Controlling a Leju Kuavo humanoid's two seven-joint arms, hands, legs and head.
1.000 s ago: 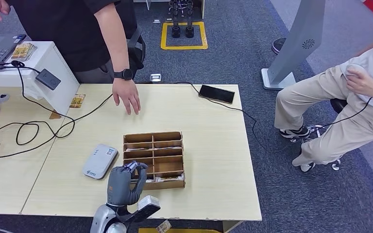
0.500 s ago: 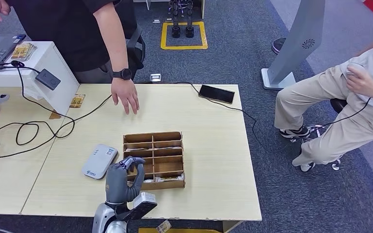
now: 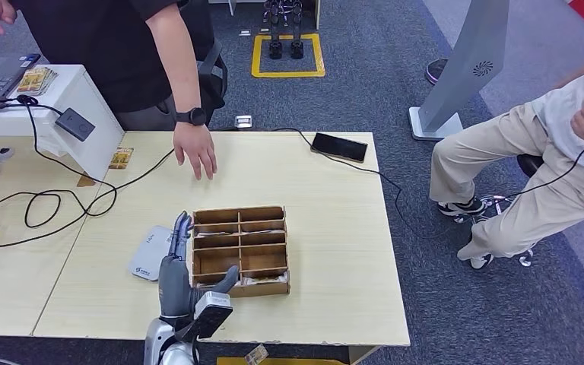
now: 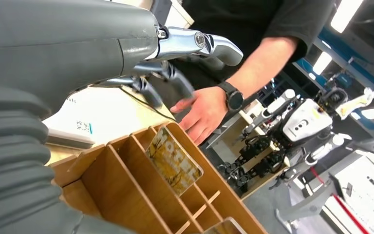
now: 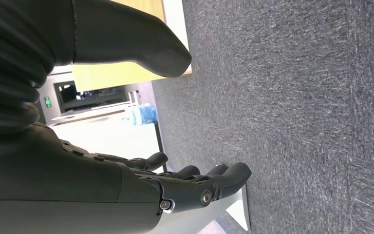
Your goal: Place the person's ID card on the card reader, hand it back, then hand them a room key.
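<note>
Room key card with a yellow-brown print [image 4: 173, 161] stands tilted in a slot of the brown wooden divided box [image 3: 239, 249] on the pale wooden bench [image 3: 327, 251], just beyond the left hand [image 3: 173, 266], whose fingers are spread and empty. Left of the box lies the white-grey card reader [image 3: 155, 252]. Farther off, a person's hand [image 3: 197, 157] rests on the bench. The right hand [image 5: 126, 185] hangs empty over grey carpet [image 5: 297, 122], fingers loosely apart.

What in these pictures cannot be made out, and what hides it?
- Card reader, head view: partly behind the left hand; label too small.
- Card, left wrist view: print blurred, lower part inside the rack.
- Right hand, right wrist view: cut by the picture edge.
</note>
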